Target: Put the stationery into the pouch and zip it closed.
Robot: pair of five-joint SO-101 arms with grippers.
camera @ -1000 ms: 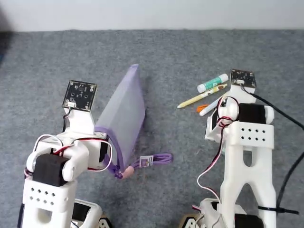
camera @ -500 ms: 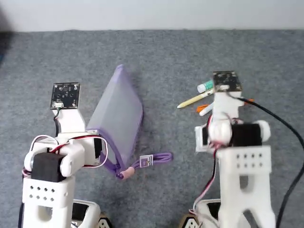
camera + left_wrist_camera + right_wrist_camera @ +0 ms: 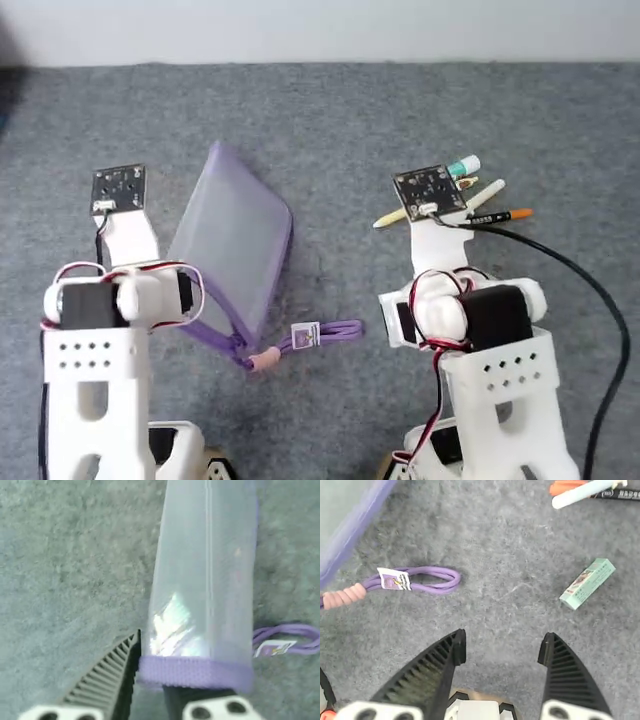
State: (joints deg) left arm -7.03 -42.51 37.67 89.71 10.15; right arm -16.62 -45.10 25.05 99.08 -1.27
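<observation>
The left gripper (image 3: 150,670), jaws clamped on the pouch (image 3: 232,240), is dragging it toward centre-left. The right gripper (image 3: 503,636), jaws apart, is swinging off the stationery (image 3: 487,192) at upper right, so packing is waiting.

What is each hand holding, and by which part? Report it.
The left hand grips the pouch by its purple fabric edge. The right hand is open and holds nothing.
</observation>
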